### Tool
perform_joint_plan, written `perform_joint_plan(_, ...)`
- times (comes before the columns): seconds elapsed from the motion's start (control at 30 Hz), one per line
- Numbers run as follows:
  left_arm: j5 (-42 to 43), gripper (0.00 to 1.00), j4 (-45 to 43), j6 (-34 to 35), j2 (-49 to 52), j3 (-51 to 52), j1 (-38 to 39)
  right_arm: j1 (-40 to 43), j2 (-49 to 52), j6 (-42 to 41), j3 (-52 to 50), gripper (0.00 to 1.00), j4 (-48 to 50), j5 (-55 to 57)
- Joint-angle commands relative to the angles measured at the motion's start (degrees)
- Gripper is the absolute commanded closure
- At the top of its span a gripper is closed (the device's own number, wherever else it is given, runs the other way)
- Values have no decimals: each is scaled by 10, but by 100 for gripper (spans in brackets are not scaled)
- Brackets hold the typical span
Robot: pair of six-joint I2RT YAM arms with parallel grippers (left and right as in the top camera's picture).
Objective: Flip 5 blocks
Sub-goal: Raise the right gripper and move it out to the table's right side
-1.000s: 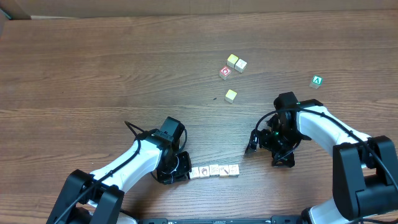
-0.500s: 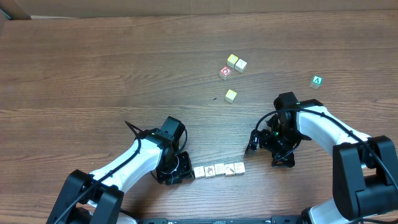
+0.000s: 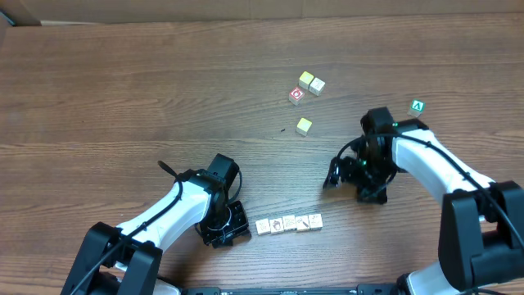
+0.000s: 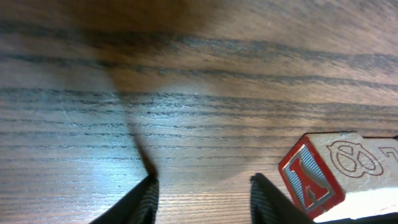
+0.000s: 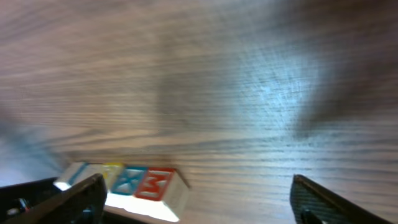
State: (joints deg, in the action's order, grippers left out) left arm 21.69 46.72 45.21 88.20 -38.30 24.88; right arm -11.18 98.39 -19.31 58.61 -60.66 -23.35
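Note:
Several small pale blocks (image 3: 288,223) lie in a touching row near the table's front edge, pictures facing up. My left gripper (image 3: 237,228) sits just left of the row, a little apart from it. In the left wrist view its fingers (image 4: 146,200) stand open over bare wood, and the end block (image 4: 323,177) shows a red lettered side to the right of the right finger. My right gripper (image 3: 354,187) hangs open up and to the right of the row. The right wrist view shows the blocks (image 5: 134,183) low left by its left finger, their sides coloured.
Up the table lie a yellow-topped and a white-topped cube side by side, a red-faced cube (image 3: 296,95) and one more yellow-topped cube (image 3: 304,125). A green "A" cube (image 3: 417,106) sits at the right, close behind my right arm.
My left gripper opened and drew back left. The row slid slightly right. My right gripper moved up the table, away from the row.

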Motion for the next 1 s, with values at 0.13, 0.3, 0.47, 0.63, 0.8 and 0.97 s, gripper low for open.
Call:
perform_joint_plan(0.13,-70,55,-1,0,23,25,-5,3,-99,3,129,19,-88,31)
perform_joint_plan(0.3,-68,67,0,0,23,25,-5,3,-176,10,189,48,-147,31)
perform_joint_plan(0.47,-67,94,-3,0,23,25,-5,3,-240,24,195,96,-162,31)
perform_joint_plan(0.63,-67,51,-21,0,23,25,-5,3,-255,29,195,96,-174,23)
perform_joint_plan(0.8,-68,17,-21,0,23,25,-5,3,-255,29,185,83,-181,-29)
perform_joint_plan(0.97,-67,0,-16,0,23,25,-5,3,-254,29,184,90,-196,-33)
